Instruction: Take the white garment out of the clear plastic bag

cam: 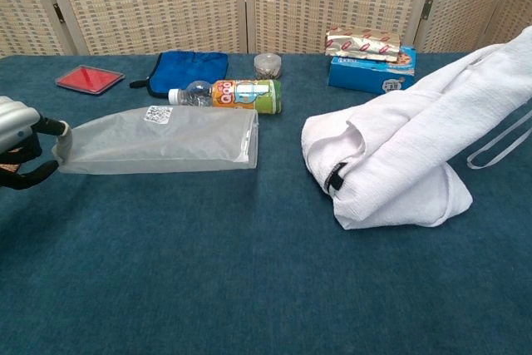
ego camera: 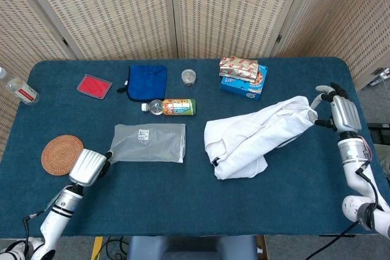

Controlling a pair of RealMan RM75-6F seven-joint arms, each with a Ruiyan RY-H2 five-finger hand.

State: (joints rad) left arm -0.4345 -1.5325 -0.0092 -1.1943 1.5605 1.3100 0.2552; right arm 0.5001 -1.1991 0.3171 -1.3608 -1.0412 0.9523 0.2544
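On the counter the white garment lies wholly clear of the flat, seemingly empty plastic bag, so the removal looks done, leaving only release: the right hand holds its raised end and the left hand pinches the bag's edge.

Clear plastic bag flat, seemingly empty; white garment heaped apart.
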